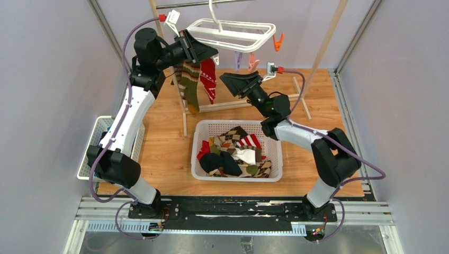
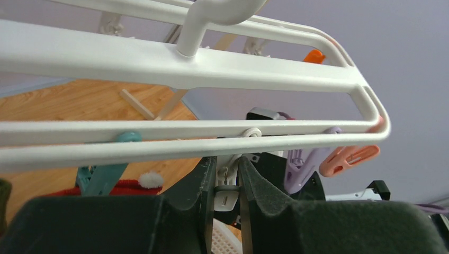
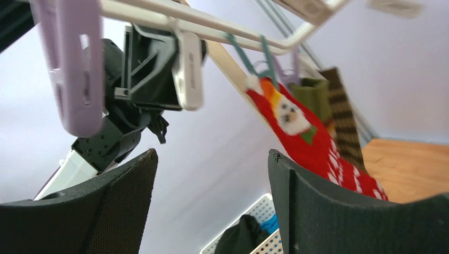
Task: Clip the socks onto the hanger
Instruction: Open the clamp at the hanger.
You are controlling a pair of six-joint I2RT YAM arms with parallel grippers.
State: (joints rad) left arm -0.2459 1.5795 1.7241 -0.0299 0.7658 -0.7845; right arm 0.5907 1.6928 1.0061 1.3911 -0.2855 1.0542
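Note:
The white hanger (image 1: 233, 33) hangs from the rack's bar by its hook. A red sock (image 1: 209, 79) and an olive-striped sock (image 1: 189, 87) hang clipped under its left end. My left gripper (image 1: 204, 50) is up at the hanger's near rail (image 2: 159, 138), shut on a small white clip (image 2: 229, 186) that dangles there. My right gripper (image 1: 238, 82) is lower and to the right, below the clips, open with nothing between its fingers (image 3: 132, 201). In the right wrist view the white clip (image 3: 189, 69) and red sock (image 3: 312, 143) are above it. More socks (image 1: 238, 153) lie in the basket.
A white basket (image 1: 275, 159) stands mid-table. A second white basket (image 1: 98, 138) sits at the left edge. Purple (image 3: 74, 69), peach (image 2: 349, 157) and orange (image 1: 278, 41) clips dangle from the hanger. The wooden rack's legs (image 1: 320, 53) stand behind it.

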